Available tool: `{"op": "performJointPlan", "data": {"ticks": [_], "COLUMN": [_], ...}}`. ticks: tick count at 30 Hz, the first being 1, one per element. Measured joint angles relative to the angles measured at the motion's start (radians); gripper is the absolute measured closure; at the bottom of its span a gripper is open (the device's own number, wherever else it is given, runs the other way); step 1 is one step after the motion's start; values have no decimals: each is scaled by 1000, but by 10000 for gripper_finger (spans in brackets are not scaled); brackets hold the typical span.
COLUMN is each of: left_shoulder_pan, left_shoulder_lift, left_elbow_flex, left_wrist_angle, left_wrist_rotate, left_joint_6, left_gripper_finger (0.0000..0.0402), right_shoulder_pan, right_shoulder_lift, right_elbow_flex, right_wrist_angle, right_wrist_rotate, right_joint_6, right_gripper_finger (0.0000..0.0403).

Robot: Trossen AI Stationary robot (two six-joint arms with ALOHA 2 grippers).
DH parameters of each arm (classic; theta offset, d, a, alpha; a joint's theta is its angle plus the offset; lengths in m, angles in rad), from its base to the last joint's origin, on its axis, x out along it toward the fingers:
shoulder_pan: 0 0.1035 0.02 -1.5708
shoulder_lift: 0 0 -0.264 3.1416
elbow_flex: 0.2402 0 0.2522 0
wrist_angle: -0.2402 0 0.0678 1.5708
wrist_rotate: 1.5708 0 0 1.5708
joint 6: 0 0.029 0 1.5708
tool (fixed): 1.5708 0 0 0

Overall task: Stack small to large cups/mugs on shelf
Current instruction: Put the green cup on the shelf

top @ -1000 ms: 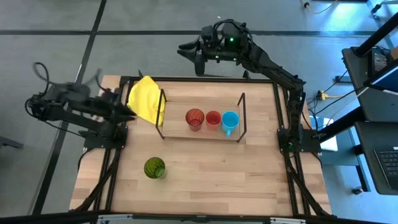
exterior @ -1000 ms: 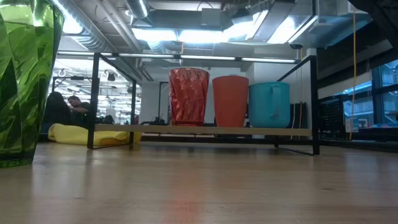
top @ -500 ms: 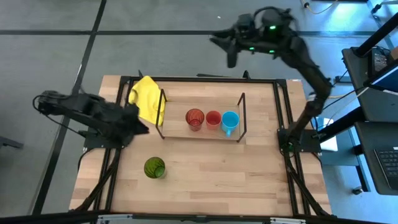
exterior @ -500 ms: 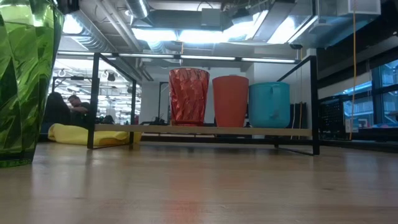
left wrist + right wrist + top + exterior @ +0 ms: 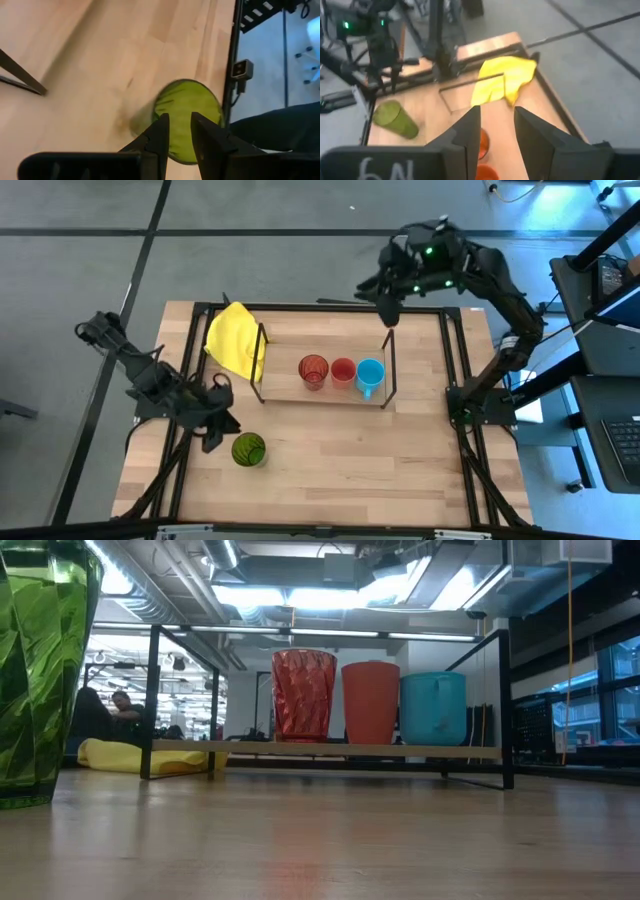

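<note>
Green tumbler is the last one off the shelf: it stands alone on the counter, near the front-left, well apart from the shelf. On the shelf we have the orange-red tumbler, the short red cup and the light blue mug in a row, each just beside the next.

Handling, our read: translucent faceted plastic, so light and stiff, not fragile, but the wall is slick and tapered. It'll tip or skate if we nudge it low. We'd take it across the wall near mid-height or slightly above, fingers straddling the body, not pinching the rim.

Left claw is coming down, still well above the counter, just beside the green tumbler, on its left. Arm reaches in from the left edge, forearm angled down and inward. In the left wrist view the fingers are only narrowly parted with nothing between them, and the tumbler lies just past the tips. Too narrow to straddle it as is; we'd spread wider first.

Right claw hangs high above the back edge, behind the shelf's right frame, slightly parted, empty, still moving.
</note>
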Motion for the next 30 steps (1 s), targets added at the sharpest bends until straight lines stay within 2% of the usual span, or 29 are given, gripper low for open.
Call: {"op": "performJointPlan", "data": {"ticks": [4, 8, 17, 30], "left_shoulder_pan": [-72, -102, -103, -103], "left_shoulder_lift": [33, 78, 117, 122], "left_elbow_flex": [0, 0, 0, 0], "left_wrist_angle": [-1, -29, -91, -68], "left_wrist_rotate": [-41, -50, -92, -78], "left_joint_6": [-93, -107, -107, -107], "left_gripper_finger": [325, 313, 284, 282], "right_shoulder_pan": [46, 70, 75, 75], "right_shoulder_lift": [0, 0, -1, 0], "right_elbow_flex": [-32, -75, -213, -371], "right_wrist_angle": [15, 21, 130, 185], "right_wrist_rotate": [1, 1, 2, 1], "right_joint_6": [1, 0, 4, 68], "right_gripper_finger": [283, 283, 283, 283]}}
